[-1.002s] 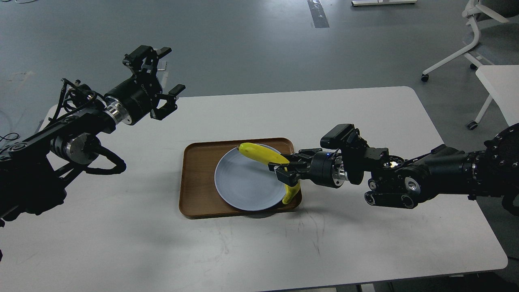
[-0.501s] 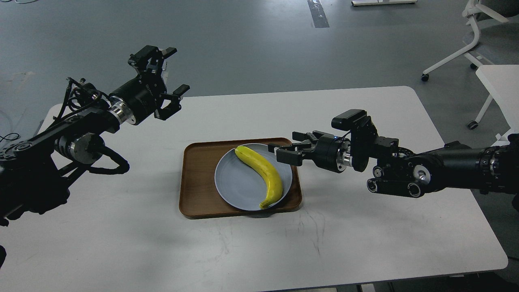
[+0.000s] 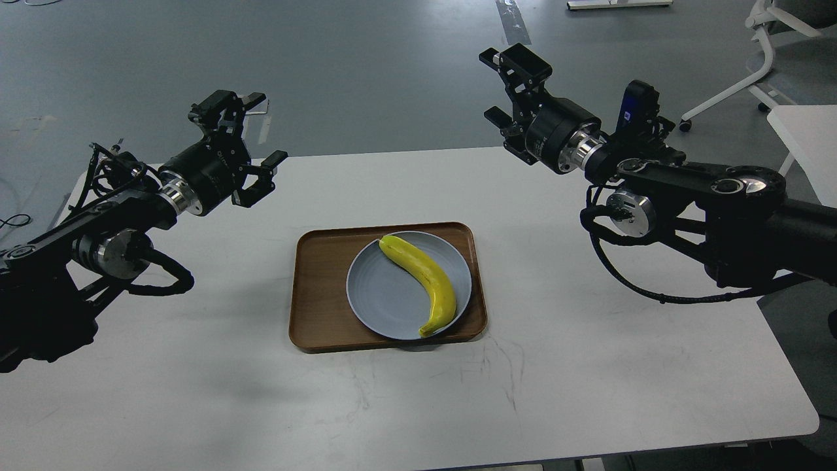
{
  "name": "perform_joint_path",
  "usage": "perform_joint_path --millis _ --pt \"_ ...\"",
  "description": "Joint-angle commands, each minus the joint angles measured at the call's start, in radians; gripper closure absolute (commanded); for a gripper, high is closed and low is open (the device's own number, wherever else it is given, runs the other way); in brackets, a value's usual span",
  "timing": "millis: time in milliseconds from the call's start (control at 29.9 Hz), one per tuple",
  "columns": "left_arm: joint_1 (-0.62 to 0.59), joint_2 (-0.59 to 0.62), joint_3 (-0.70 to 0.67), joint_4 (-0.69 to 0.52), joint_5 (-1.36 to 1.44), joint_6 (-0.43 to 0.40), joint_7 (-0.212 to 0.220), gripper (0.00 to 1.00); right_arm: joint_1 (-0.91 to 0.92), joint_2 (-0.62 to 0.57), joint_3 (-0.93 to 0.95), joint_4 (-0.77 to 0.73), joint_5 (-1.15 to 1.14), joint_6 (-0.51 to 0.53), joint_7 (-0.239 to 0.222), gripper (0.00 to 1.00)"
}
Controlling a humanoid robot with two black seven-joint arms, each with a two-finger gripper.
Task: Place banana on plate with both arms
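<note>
The yellow banana (image 3: 424, 280) lies on the pale blue-grey plate (image 3: 376, 294), running from its far rim to its near right rim. Nothing touches it. My left gripper (image 3: 263, 129) is open and empty, held above the table's far left, well apart from the plate. My right gripper (image 3: 492, 86) is open and empty, raised high above the table's far edge, up and to the right of the plate.
The plate sits on a brown wooden tray (image 3: 320, 294) in the middle of the white table (image 3: 588, 366). A second white table (image 3: 807, 140) and a wheeled chair (image 3: 762, 59) stand at the far right on the grey floor.
My right gripper let go of the banana, which settled on the plate, then pulled back and rose high to the far right. My left gripper shifted slightly left and down.
</note>
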Motion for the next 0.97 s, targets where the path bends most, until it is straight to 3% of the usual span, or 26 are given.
perform_joint_path --millis 0,100,267,935 --pt "0.029 0.000 -0.025 -0.005 -0.002 -0.005 0.008 0.02 -0.028 0.005 0.009 0.002 0.075 0.038 -0.061 0.00" --pt "0.062 0.009 -0.028 -0.040 -0.003 -0.005 0.009 0.02 -0.051 0.011 0.013 0.006 0.109 -0.005 -0.143 0.00" --pt "0.075 0.019 -0.037 -0.044 -0.003 -0.007 0.011 0.02 -0.057 0.002 0.029 0.042 0.147 -0.002 -0.171 0.00" --pt "0.082 0.037 -0.063 -0.048 -0.025 -0.065 0.012 0.02 -0.030 0.002 0.053 0.013 0.141 0.008 -0.160 0.00"
